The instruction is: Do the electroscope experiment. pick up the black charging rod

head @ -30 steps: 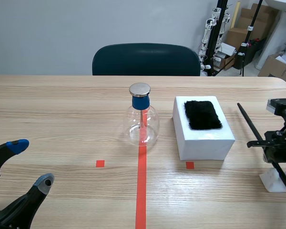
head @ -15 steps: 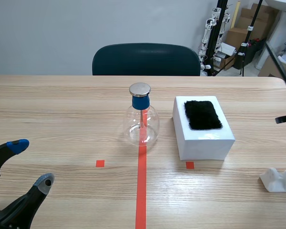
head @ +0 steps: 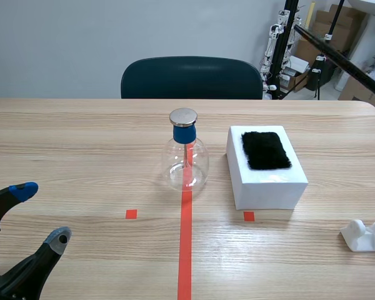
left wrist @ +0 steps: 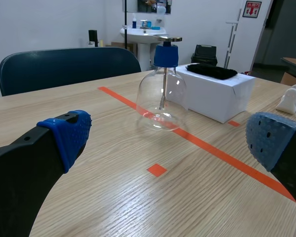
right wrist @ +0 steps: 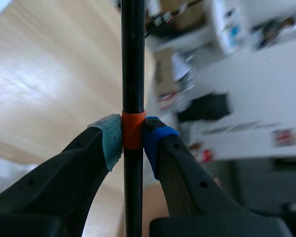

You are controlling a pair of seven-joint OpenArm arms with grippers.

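Over the wooden table's (head: 81, 144) upper right, the black charging rod (right wrist: 132, 59) is slanting, clamped by the right gripper (right wrist: 133, 140). The left gripper (left wrist: 170, 138) is gaping empty.

Thick black fingers (left wrist: 19, 168), dotted blue pads (left wrist: 69, 133), grey-green pad (right wrist: 111, 140)

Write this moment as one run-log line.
right tool: shut on black charging rod at its orange band, rod held in the air | left tool: open, empty | electroscope: upright, untouched

Scene camera faces table (head: 81, 137) frontally; low left wrist shares electroscope (head: 186, 164).
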